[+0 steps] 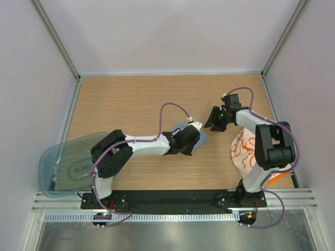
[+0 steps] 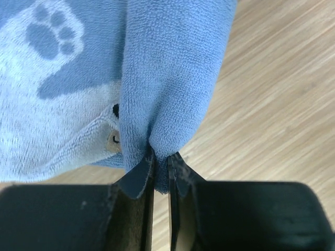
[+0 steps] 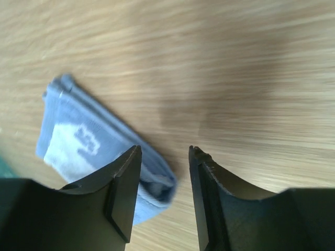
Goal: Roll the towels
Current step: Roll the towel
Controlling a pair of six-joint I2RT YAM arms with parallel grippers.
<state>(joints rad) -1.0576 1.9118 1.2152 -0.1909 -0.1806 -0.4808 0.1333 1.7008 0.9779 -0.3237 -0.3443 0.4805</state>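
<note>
1. The left gripper (image 2: 161, 158) is clenched on a fold of the blue towel (image 2: 172, 68). The terry bunches up tight between its fingers (image 2: 137, 178), and a paw print shows on the loose part.
2. The blue towel lies mid-table (image 1: 131, 99), partly hidden under the left gripper in the top view. In the right wrist view it reads as a narrow, thick folded strip, not a tight roll.
3. The right gripper (image 3: 165, 154) is released, fingers parted with nothing between them. It hangs over bare wood just beside the towel's end, likely keeping clear so the left can work the fold alone.
4. The orange-and-white towel (image 1: 243, 149) lies spread at the right edge, partly under the right arm and well apart from the blue one. It looks not yet rolled.
5. The translucent tray (image 1: 49, 172) sits at the near left by the left arm's base. I can't tell what it holds.
6. Judged step: turning the blue towel's edge over to build the roll, which is why the pinch sits right on the fold.
7. Risk: the soft cloth may spring open once let go.
</note>
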